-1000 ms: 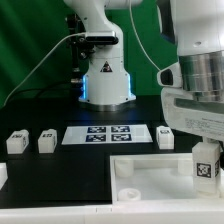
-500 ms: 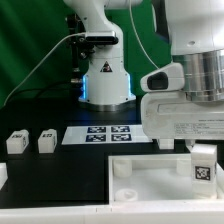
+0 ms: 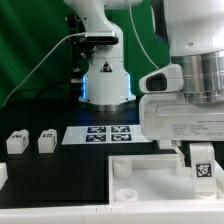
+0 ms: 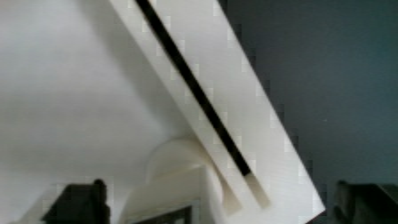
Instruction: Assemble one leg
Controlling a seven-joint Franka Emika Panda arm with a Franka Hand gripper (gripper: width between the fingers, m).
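Change: end effector (image 3: 203, 150), open at the leg (image 3: 204, 166), now sits lower right over tray (image 3: 150, 172) | meaning: insertion seems near.

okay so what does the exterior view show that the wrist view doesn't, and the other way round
Only the exterior view shows the claw open at the leg in the white tray, two more legs at that view's left, the marker board and the arm's base.

Only the wrist view shows a close look at the tray's raised edge with a dark groove running along it, and a rounded bump beside that edge.

Both show the tray and the dark table.
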